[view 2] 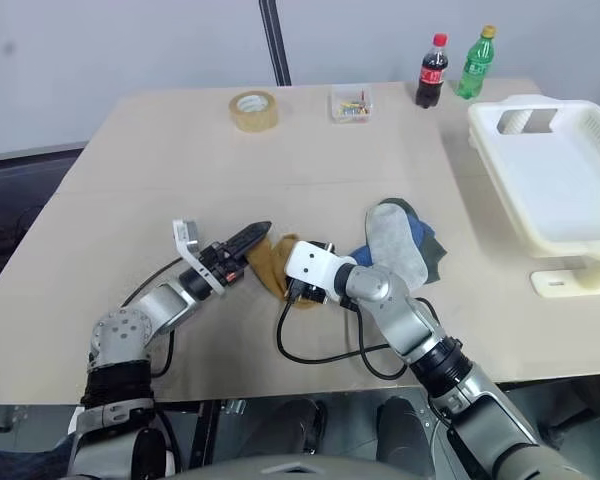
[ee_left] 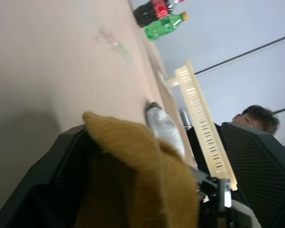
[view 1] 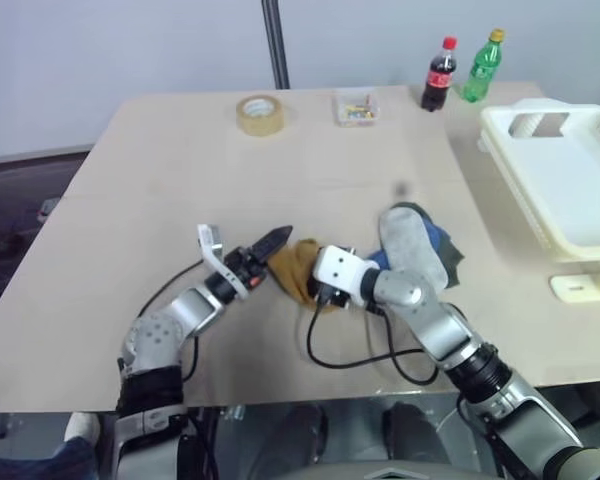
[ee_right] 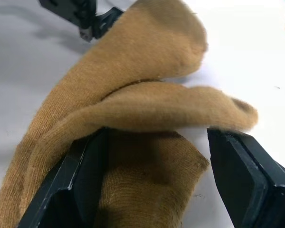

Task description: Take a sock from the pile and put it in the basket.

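The mustard yellow-brown soft fabric sock (view 1: 298, 268) lies crumpled at the centre of the frame on the beige tabletop (view 1: 180, 180), at the left edge of the pile of grey, blue and dark green socks (view 1: 420, 245). The left gripper (view 1: 270, 243) stands wide open with the sock between its fingers. The right gripper (ee_right: 154, 175) is also spread, straddling a fold without pinching. Light, limp and slack, the sock should bunch easily; a thick fold looks the surest hold. The white slotted plastic basket (view 1: 570, 190) sits at the right edge.
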Controlling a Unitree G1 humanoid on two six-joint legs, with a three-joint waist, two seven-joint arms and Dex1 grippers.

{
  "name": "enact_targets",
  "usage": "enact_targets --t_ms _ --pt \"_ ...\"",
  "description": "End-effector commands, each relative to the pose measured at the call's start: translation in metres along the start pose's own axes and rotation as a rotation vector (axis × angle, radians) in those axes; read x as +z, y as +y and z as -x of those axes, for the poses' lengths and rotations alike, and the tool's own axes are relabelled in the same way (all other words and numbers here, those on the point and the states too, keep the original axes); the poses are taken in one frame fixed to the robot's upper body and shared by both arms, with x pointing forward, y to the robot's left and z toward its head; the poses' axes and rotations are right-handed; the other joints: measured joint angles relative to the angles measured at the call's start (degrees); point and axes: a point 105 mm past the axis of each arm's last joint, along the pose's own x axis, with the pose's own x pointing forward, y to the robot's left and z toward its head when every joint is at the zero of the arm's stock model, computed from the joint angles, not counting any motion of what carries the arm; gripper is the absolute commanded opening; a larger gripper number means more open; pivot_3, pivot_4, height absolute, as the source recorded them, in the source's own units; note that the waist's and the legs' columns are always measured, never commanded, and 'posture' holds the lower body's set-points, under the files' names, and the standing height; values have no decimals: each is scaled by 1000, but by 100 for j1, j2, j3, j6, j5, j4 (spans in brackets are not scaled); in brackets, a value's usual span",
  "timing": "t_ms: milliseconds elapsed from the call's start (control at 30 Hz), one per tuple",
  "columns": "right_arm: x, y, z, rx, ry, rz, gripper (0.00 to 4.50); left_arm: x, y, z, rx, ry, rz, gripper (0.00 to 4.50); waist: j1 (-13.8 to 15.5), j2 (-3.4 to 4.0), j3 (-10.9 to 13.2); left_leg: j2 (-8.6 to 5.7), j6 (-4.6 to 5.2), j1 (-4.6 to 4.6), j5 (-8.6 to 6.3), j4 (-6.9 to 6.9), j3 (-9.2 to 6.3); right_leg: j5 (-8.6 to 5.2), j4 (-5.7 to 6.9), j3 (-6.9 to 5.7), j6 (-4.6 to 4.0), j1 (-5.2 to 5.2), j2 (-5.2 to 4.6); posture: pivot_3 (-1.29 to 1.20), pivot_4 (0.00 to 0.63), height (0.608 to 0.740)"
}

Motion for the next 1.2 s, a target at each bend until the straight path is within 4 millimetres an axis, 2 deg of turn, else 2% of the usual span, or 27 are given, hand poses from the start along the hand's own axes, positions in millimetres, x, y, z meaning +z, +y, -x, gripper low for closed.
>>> enact_targets --t_ms 33,333,400,700,800,833,1033,1200 --pt "2 -1 -2 1 -3 26 3474 2 -17 -7 -79 2 -24 4449 2 -2 1 0 0 0 0 0 0 0 0 0 0 0 0 0 150 740" --pt "-2 -2 -1 -2 8 29 3474 -20 -55 -11 -255 103 11 4449 -2 -13 8 0 0 0 0 0 0 0 0 0 0 0 1 0 150 740" --pt "-3 -3 -1 -4 10 31 3474 -28 -59 -10 -272 142 21 4449 -4 -13 9 0 0 0 0 0 0 0 0 0 0 1 0 0 150 740" --pt "2 -13 7 -24 -2 21 3474 -50 -36 -1 -150 281 -20 4449 17 -13 9 1 0 1 0 -1 -1 0 0 0 0 1 2 0 150 740" --pt "6 -12 13 -17 -19 -10 4269 -53 -32 0 -139 296 -16 4500 24 -18 17 -1 0 -3 0 -1 -1 0 -4 0 0 0 0 0 150 740" --pt "7 -11 16 -12 -19 -11 4395 -54 -31 -1 -136 302 -18 4500 25 -20 18 -1 0 -4 0 -1 -2 0 -5 -1 0 0 0 0 150 740" --pt "1 -19 43 -20 15 -5 4395 -56 -31 -3 -147 295 -15 4500 26 -18 21 -1 0 -8 0 -7 -5 0 -15 -3 0 -2 -2 0 150 740" --pt "-12 -36 72 -72 46 -139 4395 -53 -32 -3 -159 279 -13 4500 34 -23 29 -1 1 -11 0 -7 -6 0 -17 -5 0 -2 -3 0 150 740"
